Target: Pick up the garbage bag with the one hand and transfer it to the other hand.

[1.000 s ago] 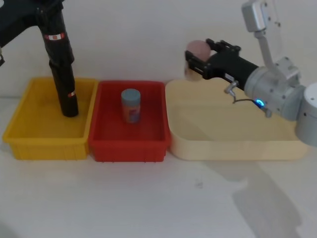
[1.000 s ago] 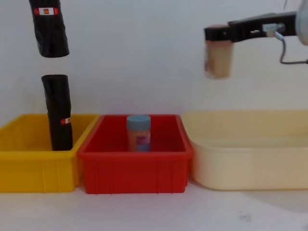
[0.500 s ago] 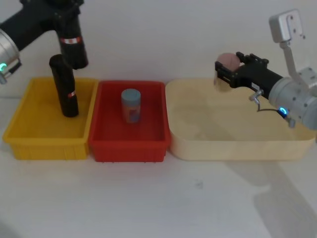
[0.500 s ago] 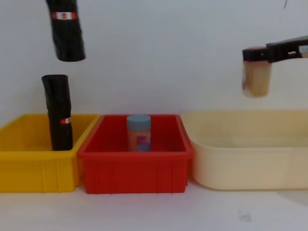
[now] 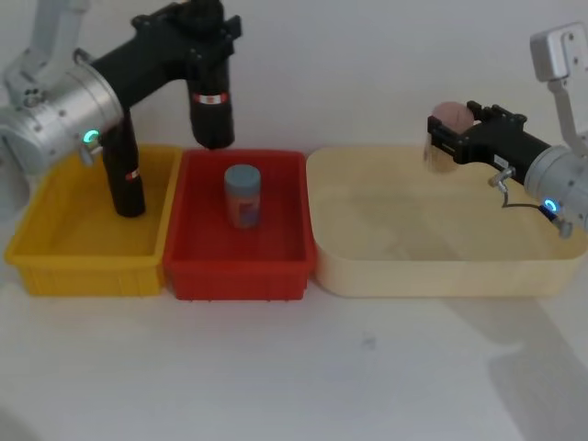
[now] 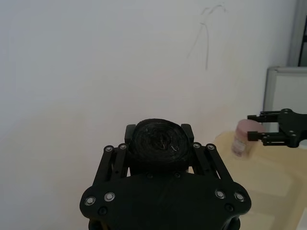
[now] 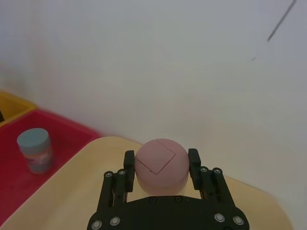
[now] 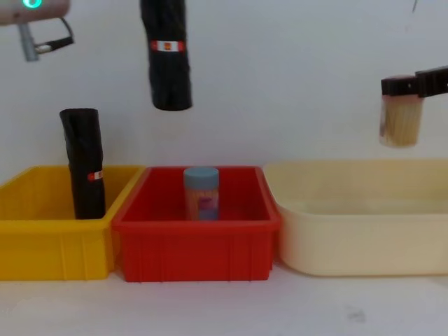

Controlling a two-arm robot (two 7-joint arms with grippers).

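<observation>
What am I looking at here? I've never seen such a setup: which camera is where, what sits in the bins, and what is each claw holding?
This is a robot with two silver arms, each ending in a black two-finger gripper. Two pictures come from cameras on its head and chest; the other two from its wrists. On the white table stand a yellow plastic bin, a red plastic bin and a wide cream tray. The left gripper is shut on a black roll of wrinkled garbage bags with a red-and-white band, in the air above the bins. A second like roll stands in the yellow bin; a blue-lidded jar stands in the red one. The right gripper holds a pink-lidded jar above the cream tray.
</observation>
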